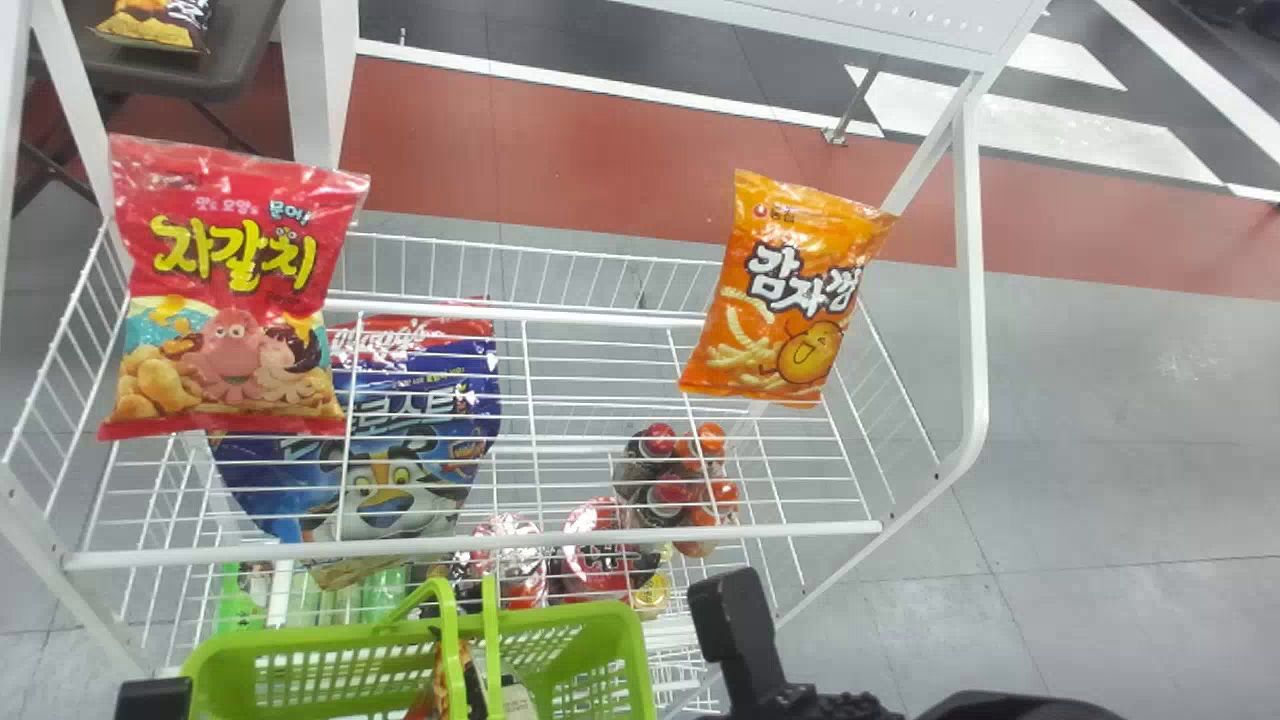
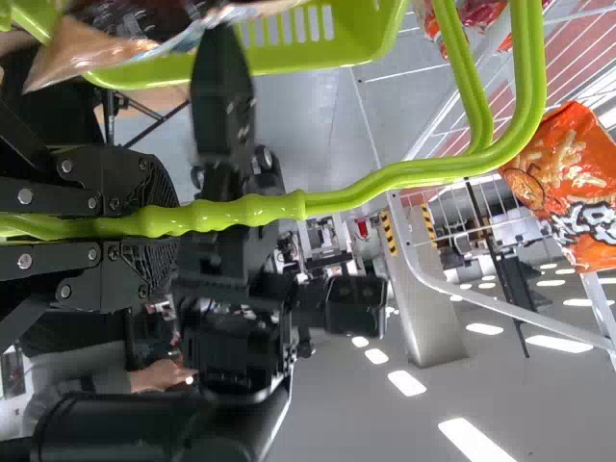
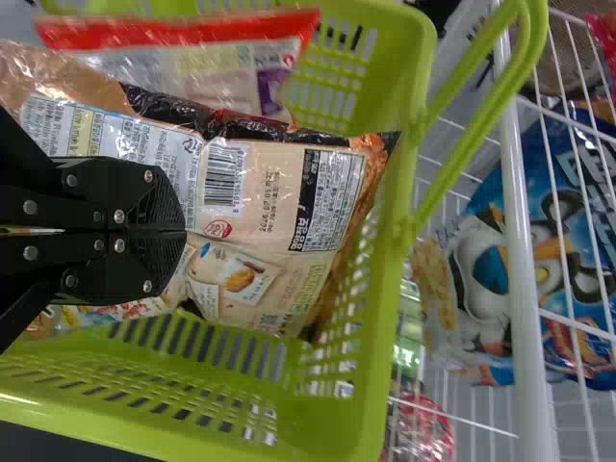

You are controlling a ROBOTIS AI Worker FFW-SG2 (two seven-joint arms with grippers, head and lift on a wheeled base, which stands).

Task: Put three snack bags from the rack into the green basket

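From my head view, I see the red snack bag point(image 1: 235, 290) and orange snack bag point(image 1: 790, 290) on the rack point(image 1: 470, 548), with my left gripper point(image 1: 152, 700) and right gripper point(image 1: 735, 630) at the bottom edge. My left wrist view shows the left fingers clamped on the green basket's handle point(image 2: 250, 209). Inside the green basket point(image 3: 385, 385), my right wrist view gives me a beige snack bag point(image 3: 260, 192) beneath the right gripper's point(image 3: 185, 231) closed-together fingers.
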